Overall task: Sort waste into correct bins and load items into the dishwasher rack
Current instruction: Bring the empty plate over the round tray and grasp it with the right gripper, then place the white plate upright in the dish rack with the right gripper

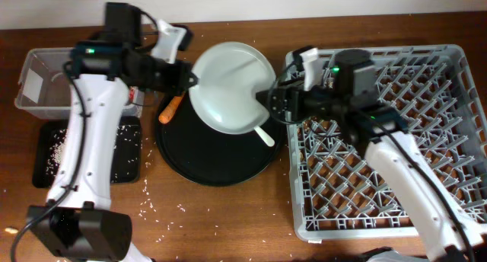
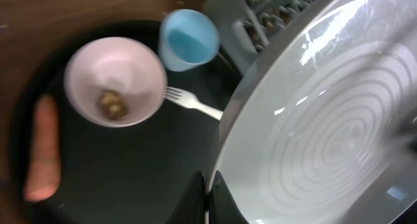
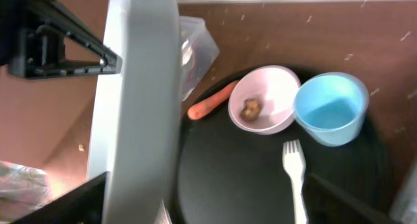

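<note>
I judge the dishwasher rack (image 1: 388, 140) at right takes the large grey-green bowl (image 1: 232, 87), held above the round tray (image 1: 217, 167) by my left hand (image 1: 190, 78), clamped on the rim, as my right hand closes on it; release left first. Only the wrist views show the small pink bowl (image 3: 266, 100), blue cup (image 3: 331, 107) and fork (image 3: 296, 175) tines beneath.

You see a pale grey-green bowl (image 1: 232, 87) with concentric ring ridges, a small pink bowl (image 2: 115, 81) holding brownish scraps (image 2: 112, 104), a light blue cup (image 3: 330, 108), a white fork (image 3: 296, 178) and an orange carrot (image 3: 210, 101) on a round black tray (image 1: 217, 163). The rack (image 1: 426, 178) is grey latticed. The tabletop (image 1: 221, 216) is dark brown wood, flecked with pale rice (image 1: 163, 216). The shallow tray (image 1: 133, 151) is black.
</note>
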`<move>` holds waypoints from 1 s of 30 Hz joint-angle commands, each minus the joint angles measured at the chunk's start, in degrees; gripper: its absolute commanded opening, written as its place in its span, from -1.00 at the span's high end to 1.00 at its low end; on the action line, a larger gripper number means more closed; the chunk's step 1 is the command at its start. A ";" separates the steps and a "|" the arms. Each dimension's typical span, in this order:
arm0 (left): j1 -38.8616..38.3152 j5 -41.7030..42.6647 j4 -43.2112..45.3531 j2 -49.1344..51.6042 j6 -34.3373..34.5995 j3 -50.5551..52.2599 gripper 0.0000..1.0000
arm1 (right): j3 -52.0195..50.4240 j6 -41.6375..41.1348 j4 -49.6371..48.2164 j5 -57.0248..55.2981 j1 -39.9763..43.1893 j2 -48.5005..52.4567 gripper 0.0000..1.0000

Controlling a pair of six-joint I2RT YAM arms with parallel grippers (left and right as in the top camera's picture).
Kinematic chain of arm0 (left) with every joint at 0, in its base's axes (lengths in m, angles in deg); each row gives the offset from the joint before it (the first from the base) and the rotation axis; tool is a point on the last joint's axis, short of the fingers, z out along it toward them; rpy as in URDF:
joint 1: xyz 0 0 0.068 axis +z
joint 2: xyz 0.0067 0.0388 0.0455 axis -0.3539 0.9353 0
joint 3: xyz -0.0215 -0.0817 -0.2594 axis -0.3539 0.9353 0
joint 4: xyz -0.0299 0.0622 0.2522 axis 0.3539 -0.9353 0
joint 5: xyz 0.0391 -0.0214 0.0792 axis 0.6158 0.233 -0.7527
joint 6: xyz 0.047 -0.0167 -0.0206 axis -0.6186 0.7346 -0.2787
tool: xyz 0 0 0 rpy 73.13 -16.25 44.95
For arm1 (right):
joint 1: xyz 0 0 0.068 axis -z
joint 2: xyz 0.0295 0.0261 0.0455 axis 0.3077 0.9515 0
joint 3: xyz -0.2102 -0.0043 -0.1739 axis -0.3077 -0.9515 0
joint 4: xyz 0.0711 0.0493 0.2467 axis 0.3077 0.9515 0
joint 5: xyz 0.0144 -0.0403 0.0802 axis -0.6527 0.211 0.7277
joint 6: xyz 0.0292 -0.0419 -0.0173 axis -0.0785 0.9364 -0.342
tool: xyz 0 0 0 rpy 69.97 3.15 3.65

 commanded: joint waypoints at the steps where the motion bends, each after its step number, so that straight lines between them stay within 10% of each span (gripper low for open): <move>1: -3.74 -3.41 0.61 -1.03 -1.11 -0.94 1.00 | 0.81 -1.95 -0.59 0.94 -0.98 0.92 -0.50; 15: -3.93 -8.92 0.66 -0.96 0.37 -0.94 0.99 | 0.81 -1.92 1.18 -1.60 3.63 0.90 0.77; 23: -3.93 -10.19 0.63 -0.96 0.37 -0.94 0.99 | 0.81 -1.75 2.93 -4.50 3.63 0.83 0.92; 26: -3.93 -10.21 0.66 -0.96 0.37 -0.94 0.35 | 0.81 -1.70 3.17 -4.72 3.63 0.79 0.92; 29: -3.93 -10.23 0.81 -0.96 0.35 -0.94 -0.96 | 0.81 -1.46 3.34 -5.20 3.63 0.79 0.92; 30: -3.93 -10.25 1.07 -0.96 0.35 -0.94 -0.98 | 0.81 -1.49 3.82 -5.92 3.63 0.72 0.92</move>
